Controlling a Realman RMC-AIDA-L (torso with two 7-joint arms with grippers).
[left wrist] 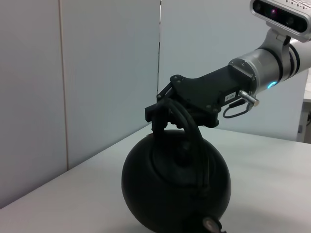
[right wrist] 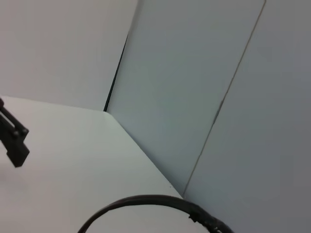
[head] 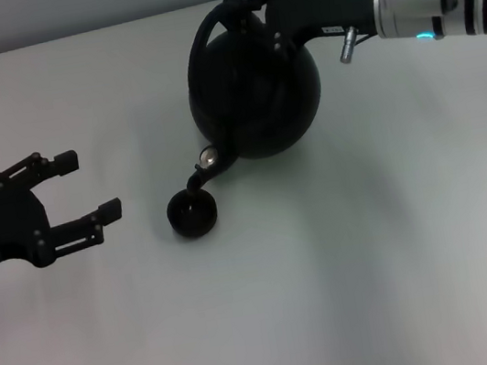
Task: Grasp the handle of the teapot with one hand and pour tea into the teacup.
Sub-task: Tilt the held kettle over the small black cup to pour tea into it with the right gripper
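The round black teapot (head: 258,97) is tilted, its short spout (head: 205,163) pointing down just above the far rim of the tiny black teacup (head: 193,213). My right gripper (head: 244,11) is shut on the arched black handle (head: 202,36) at the pot's top. The left wrist view shows the teapot (left wrist: 175,189) with its lid side turned toward the camera, and the right gripper (left wrist: 163,109) clamped on the handle (left wrist: 192,131). In the right wrist view only an arc of the handle (right wrist: 146,200) shows. My left gripper (head: 88,185) is open and empty, left of the cup.
The white table (head: 404,259) carries only the cup. Pale wall panels (left wrist: 97,73) stand behind the table's far edge. A fingertip of the left gripper (right wrist: 14,141) shows in the right wrist view.
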